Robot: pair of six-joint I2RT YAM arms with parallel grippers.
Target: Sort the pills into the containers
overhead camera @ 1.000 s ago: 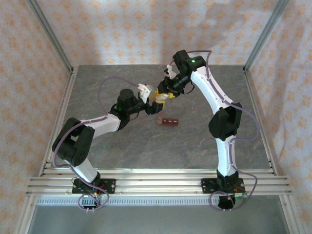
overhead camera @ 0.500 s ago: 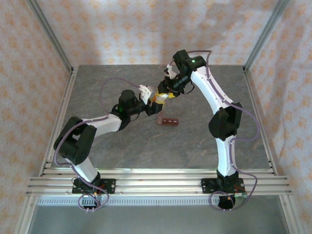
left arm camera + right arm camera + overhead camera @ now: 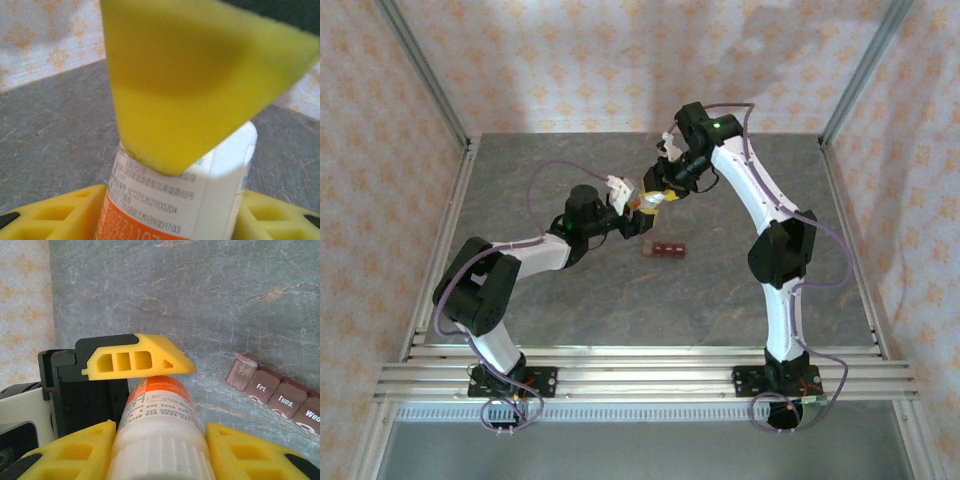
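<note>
Right pincer [image 3: 159, 425] clamps the pill bottle [image 3: 160, 405] by its ridged white end. Left pincer [image 3: 172, 192] flanks its body, grip unclear. Weekday pill organizer [image 3: 272, 392] lies on the desk [image 3: 200, 290], off the right pincer's right side. It is probably light and rigid; pinch its long sides.

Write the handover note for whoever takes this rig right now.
Right gripper: shut on the white bottle at its cap end.
Left gripper: fingers around the bottle's orange-labelled end, still closing, not yet gripping it.
Containers: lying on the table beside the bottle, untouched; the labelled lids look shut.
Done: bottle held by the right gripper.
Left: cap looks on; open it, tip pills out, sort them into the compartments.
</note>
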